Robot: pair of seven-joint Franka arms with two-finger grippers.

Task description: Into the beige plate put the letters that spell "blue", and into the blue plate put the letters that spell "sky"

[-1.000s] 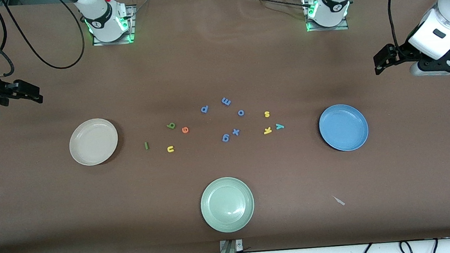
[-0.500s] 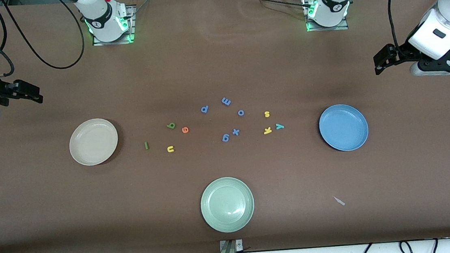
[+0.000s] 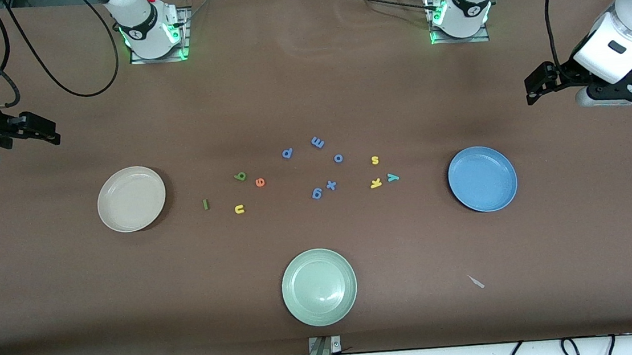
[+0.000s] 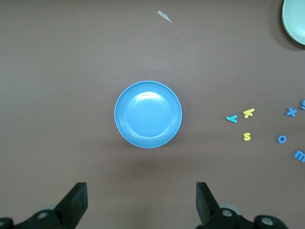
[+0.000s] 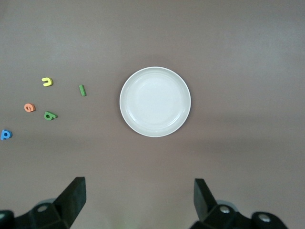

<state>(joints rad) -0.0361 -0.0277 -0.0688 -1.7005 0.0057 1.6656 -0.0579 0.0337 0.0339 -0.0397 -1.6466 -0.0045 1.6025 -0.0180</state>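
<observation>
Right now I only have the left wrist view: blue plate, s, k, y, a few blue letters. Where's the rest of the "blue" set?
Observer: The green b, orange e, dark green l and yellow u lie on the table, toward the right arm's end.
Operator: Beige plate loaded yet?
Observer: No, the beige plate holds nothing; the l lies closest to it.
Operator: Right gripper?
Observer: The right gripper hangs open above the table by the beige plate, holding nothing.
</observation>
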